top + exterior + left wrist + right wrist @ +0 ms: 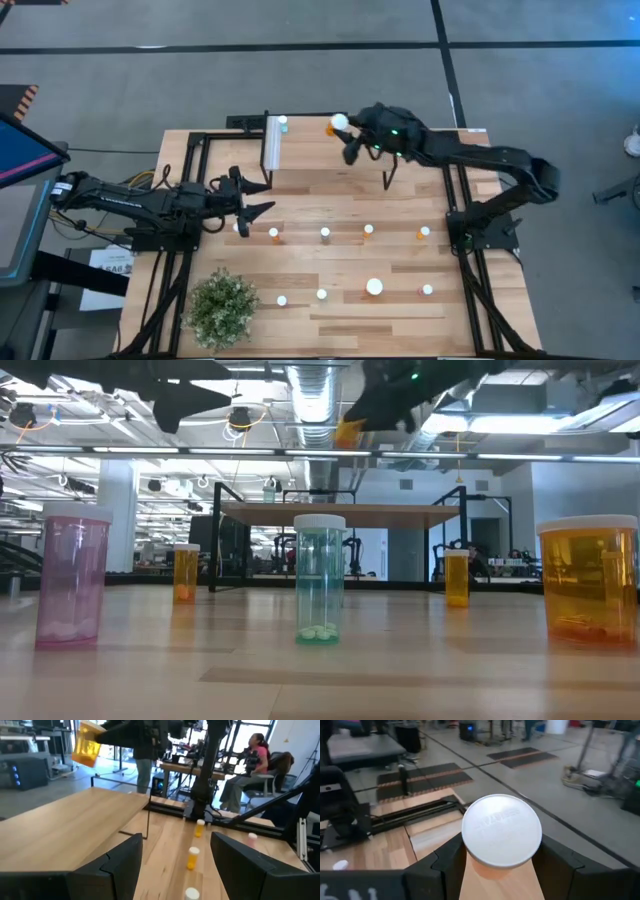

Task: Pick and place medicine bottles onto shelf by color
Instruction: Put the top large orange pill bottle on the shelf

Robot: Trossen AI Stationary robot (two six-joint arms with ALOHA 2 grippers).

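From above, your right gripper [345, 128] holds an orange bottle [338, 123] over the shelf [330, 150] at twelve o'clock. Your left gripper [252, 198], fingers spread wide and empty, waits at nine o'clock.

At table height, the held bottle [349, 432] hangs above the shelf [340, 514].

Your right wrist shows the white cap [501, 830] clamped between both fingers [445, 862].

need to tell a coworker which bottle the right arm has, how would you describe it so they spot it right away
Find the small raised shelf at the far edge of the table. Above its far edge the right gripper holds an orange bottle with a white cap. It is the only bottle up in the air; the others stand on the table or on the shelf.
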